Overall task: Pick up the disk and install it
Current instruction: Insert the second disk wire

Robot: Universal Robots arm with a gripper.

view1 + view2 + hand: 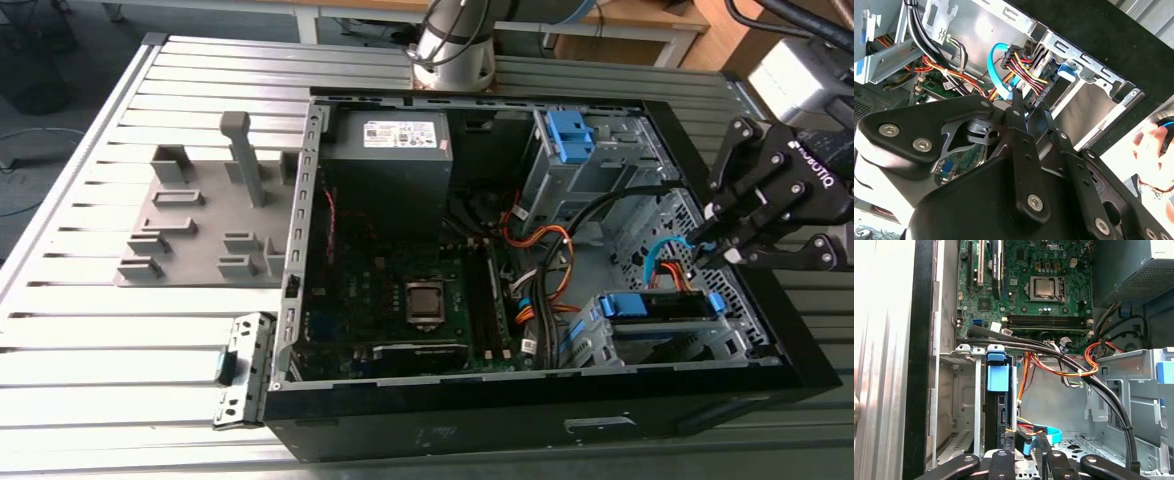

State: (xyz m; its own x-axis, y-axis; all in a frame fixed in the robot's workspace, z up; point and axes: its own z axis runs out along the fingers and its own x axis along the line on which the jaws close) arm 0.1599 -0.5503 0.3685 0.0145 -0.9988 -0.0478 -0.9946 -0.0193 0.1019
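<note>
Disk (654,305) sits in its blue frame inside the drive cage (701,345), and the gripper (711,255), fingers still part open around the blue cable's plug (1026,445), should, I judge, press squarely into the drive's socket without straining the neighbouring wires (1029,70).

The exterior view looked down from high up, a little way off, at the open black metal computer case (534,425) on the grey ribbed metal table (94,330). Both wrist views sat close behind the black gripper (1029,102), peering into the case. All three saw the thin light-blue cable (651,262).
</note>
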